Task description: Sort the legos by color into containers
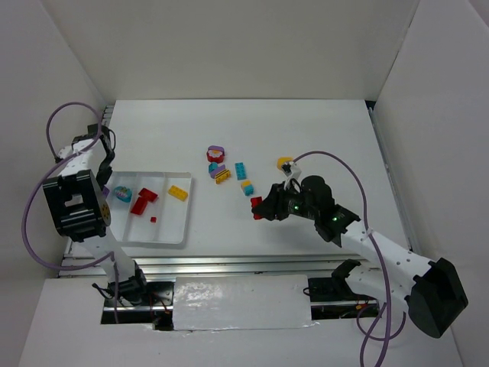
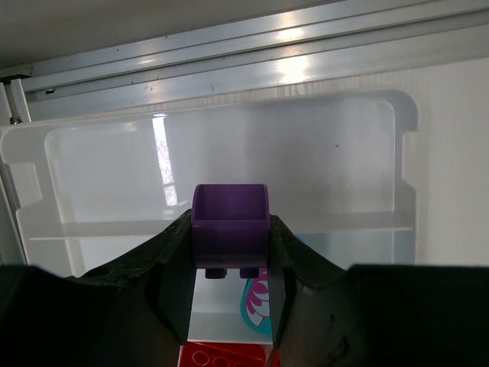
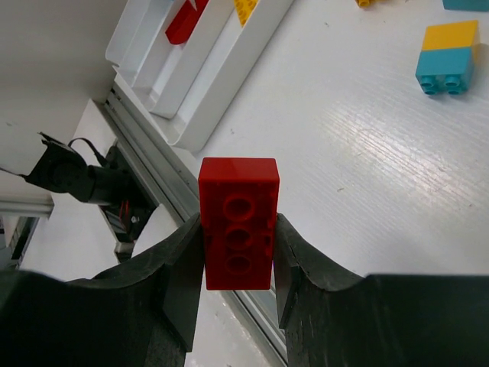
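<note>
My left gripper is shut on a purple lego, held above the white tray of long containers. From above, this gripper hangs at the tray's left edge. In the tray lie a teal rounded lego, a red lego, a tiny red piece and a yellow lego. My right gripper is shut on a red lego, lifted over the table right of the tray. In the top view the same gripper sits mid-table.
Loose legos lie on the table beyond my right gripper: a purple-and-red rounded one, a teal one, a yellow-and-purple one, a teal-and-yellow one and a yellow arch. White walls enclose the table.
</note>
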`<act>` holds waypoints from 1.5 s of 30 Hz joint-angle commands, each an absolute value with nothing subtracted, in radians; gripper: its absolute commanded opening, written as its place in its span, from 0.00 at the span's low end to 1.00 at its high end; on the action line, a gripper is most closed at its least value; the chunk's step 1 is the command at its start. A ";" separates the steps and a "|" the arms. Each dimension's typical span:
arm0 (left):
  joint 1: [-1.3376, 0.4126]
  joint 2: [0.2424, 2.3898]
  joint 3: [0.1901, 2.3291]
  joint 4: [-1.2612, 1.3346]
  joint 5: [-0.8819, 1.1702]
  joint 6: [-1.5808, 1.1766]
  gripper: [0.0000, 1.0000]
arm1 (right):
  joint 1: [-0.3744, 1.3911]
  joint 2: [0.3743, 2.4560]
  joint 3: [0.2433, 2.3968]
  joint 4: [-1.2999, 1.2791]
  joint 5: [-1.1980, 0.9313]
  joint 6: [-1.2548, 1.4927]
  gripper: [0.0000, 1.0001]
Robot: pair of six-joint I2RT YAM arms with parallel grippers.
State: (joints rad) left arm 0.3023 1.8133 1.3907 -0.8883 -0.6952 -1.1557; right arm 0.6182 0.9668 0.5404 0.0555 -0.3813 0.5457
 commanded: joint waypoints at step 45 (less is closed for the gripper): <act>-0.551 0.554 0.632 0.233 0.854 -0.833 1.00 | 0.890 0.842 0.520 0.443 -0.658 0.503 0.00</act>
State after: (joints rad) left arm -0.5297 0.5892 0.6426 0.0818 0.7532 -0.7746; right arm 0.8474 0.8791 0.4896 0.3653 -0.6880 0.5323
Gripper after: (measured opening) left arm 0.994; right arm 0.436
